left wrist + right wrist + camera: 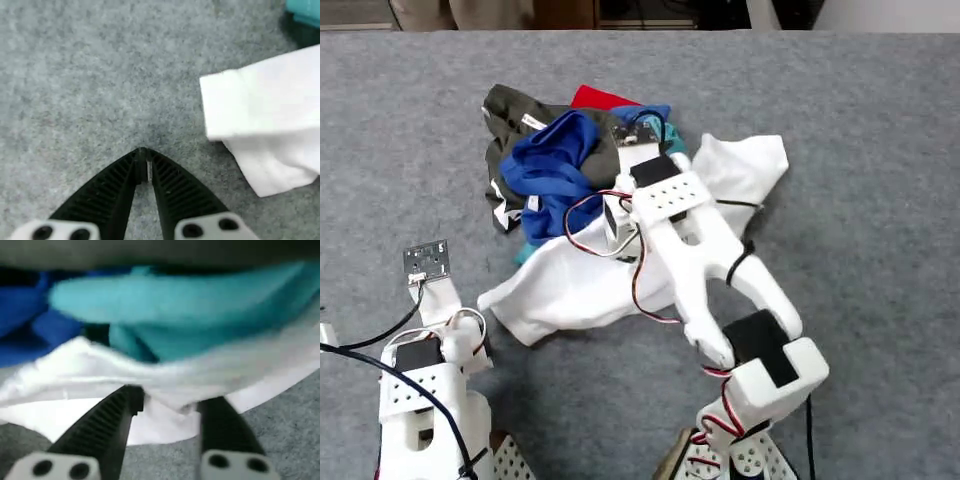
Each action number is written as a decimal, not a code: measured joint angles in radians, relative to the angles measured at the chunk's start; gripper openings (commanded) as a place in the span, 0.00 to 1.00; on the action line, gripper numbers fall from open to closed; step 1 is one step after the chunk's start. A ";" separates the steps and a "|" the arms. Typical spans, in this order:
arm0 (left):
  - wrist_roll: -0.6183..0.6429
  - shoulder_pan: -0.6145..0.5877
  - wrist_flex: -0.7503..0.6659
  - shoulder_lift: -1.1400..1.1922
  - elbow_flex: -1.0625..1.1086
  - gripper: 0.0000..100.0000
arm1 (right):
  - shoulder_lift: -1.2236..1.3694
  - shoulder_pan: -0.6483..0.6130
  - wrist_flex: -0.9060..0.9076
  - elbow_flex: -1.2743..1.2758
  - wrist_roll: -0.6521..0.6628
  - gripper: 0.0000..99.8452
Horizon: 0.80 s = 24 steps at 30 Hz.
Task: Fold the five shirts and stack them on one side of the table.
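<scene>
The shirts lie in a heap at the table's far middle: a dark olive shirt [510, 120], a blue shirt [552, 160], a red shirt [600, 98], a teal shirt [190, 315] and a white shirt [590, 280] spread out toward the front. My right gripper [167, 402] is open down on the heap, with a raised fold of the white shirt [165, 390] between its fingers; teal and blue cloth lie just beyond. My left gripper [143, 156] is shut and holds nothing, low over bare carpet beside the white shirt's sleeve [260, 115].
Grey carpet [860, 150] covers the whole table, with wide open room to the right and the far left of the heap. The right arm [700, 250] stretches over the white shirt. The left arm [425, 380] stands at the front left corner.
</scene>
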 measured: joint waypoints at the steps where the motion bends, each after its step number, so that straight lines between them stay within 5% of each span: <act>1: 0.000 0.000 0.000 0.000 0.000 0.02 | 0.002 0.009 -0.002 0.000 0.003 0.03; 15: 0.000 -0.003 0.000 0.000 0.000 0.02 | -0.167 0.149 0.284 -0.285 0.084 0.00; 24: -0.002 -0.011 0.000 0.009 -0.035 0.02 | -0.281 0.445 0.394 -0.565 0.276 0.00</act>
